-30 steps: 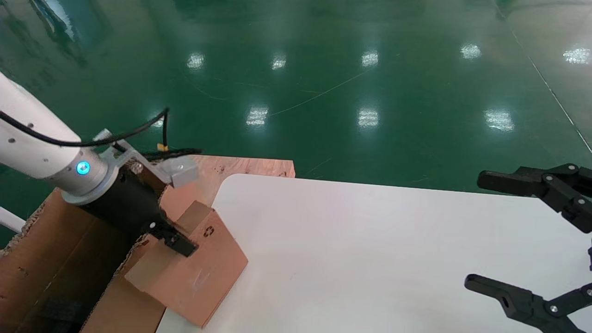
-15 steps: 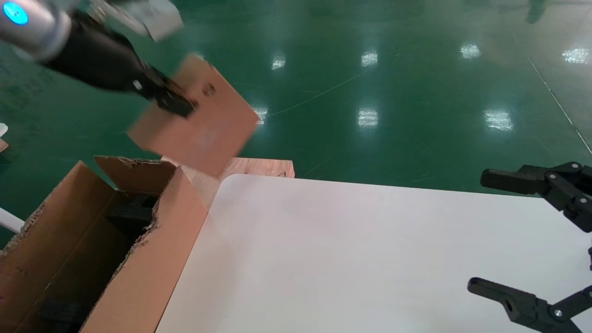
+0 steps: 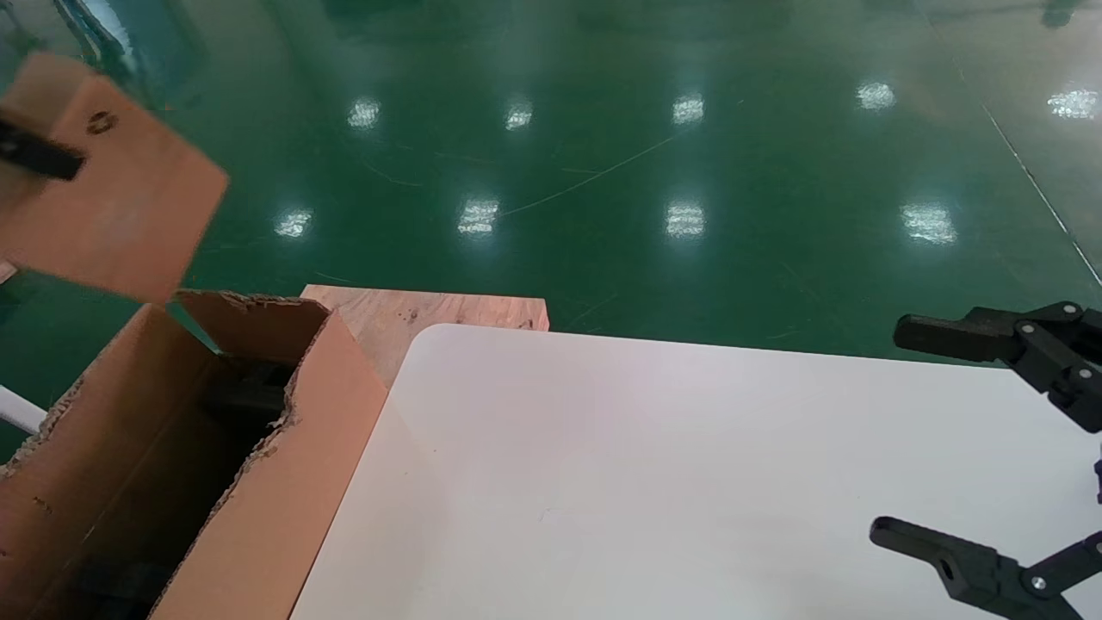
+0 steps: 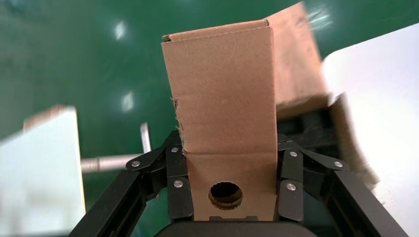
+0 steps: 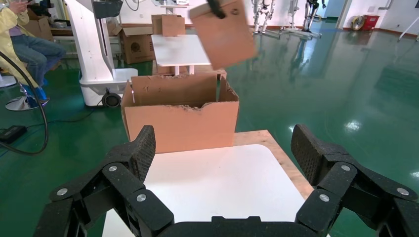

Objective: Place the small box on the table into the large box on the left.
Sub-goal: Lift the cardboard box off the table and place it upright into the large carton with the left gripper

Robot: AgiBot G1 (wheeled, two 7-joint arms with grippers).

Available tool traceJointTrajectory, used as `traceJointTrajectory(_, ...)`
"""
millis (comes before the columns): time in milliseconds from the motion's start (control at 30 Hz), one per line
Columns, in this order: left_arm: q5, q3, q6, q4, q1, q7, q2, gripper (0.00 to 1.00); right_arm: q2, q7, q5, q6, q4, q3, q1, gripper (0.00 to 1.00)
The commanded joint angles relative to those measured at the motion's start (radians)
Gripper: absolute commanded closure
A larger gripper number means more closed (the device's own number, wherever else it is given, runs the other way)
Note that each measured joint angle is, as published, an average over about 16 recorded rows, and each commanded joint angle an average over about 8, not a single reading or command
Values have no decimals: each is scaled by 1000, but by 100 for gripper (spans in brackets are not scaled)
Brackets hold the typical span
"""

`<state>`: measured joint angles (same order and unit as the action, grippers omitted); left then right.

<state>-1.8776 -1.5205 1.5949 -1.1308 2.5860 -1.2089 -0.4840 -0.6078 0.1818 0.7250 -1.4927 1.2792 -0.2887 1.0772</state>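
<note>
My left tool [image 4: 230, 190] clenched the small box [image 4: 225, 118], smooth pinkish-brown cardboard, oblong, round hole near my pads | box hung tilted in the air above the carton [image 3: 172, 456], corrugated brown with ragged torn edges, dark inside | bench [image 3: 654, 482] smooth white, rounded corner | right tool [image 5: 225, 170] spread wide over the bench.

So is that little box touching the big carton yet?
Apart. The right wrist view shows the small box, held in the left pincer, hanging clear above the large box, with background between them.
</note>
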Motion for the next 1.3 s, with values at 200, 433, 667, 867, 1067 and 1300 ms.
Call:
traceJointTrajectory(200, 29, -143, 3, -37, 60, -70, 116, 100, 0, 0, 0, 0, 0, 0, 0, 0)
traceJointTrajectory(433, 76, -248, -14, -17, 53, -83, 161, 100, 0, 0, -1, 0, 0, -1, 0, 0)
traceJointTrajectory(667, 108, -296, -61, 57, -4, -39, 167, 100, 1, -1, -1, 1, 0, -1, 0, 0)
traceJointTrajectory(867, 153, -318, -142, 111, -80, 37, 176, 100, 1, -1, -1, 1, 0, -2, 0, 0)
traceJointTrajectory(1067, 213, -333, -195, 164, -151, 104, 162, 100, 1, -1, -1, 1, 0, -2, 0, 0)
traceJointTrajectory(1300, 241, -345, -228, 220, -200, 137, 141, 100, 1, -1, -2, 1, 0, -2, 1, 0)
